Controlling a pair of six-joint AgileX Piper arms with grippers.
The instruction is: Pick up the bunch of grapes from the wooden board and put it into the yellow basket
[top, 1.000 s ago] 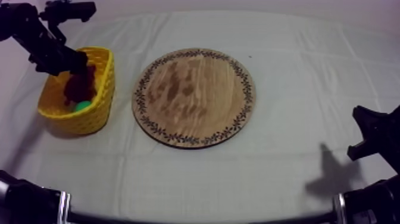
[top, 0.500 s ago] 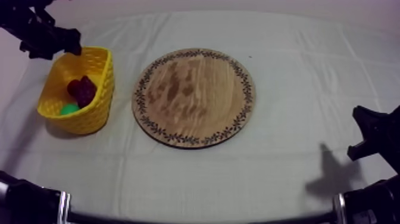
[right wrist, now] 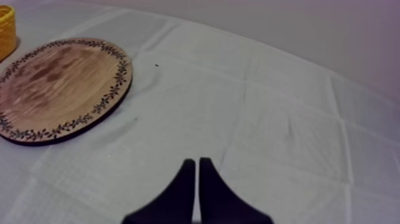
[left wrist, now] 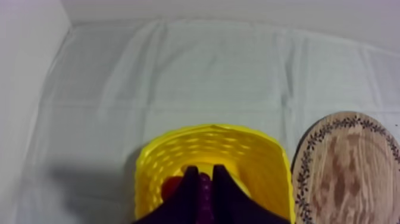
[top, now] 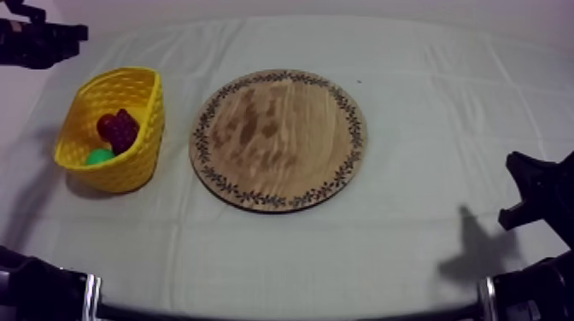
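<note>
While our left gripper [left wrist: 205, 177] hangs above the yellow basket [left wrist: 262, 161], its two fingers stand slightly apart with nothing held, and dark purple shows through the gap. That is the bunch of grapes [top: 118, 130], lying inside the basket against the wall nearest the round wooden board [top: 279, 139], with a small green piece [top: 98, 156] just beside it; we cannot tell what kind. The board is bare. We judge the placing done. The main risk from here is the left arm's way home: parted fingers passing low could catch the basket rim, and a light basket would tip or slide and spill the grapes. The grapes sit below the rim, so they should not fall out by themselves. Our right gripper [right wrist: 196, 164] rests low at its own side, fingers pressed together into a wedge, well apart from the board. The grey-white cloth [top: 410, 248] lies flat with soft fold lines, and a plain pale wall [right wrist: 333, 36] stands behind the table.
</note>
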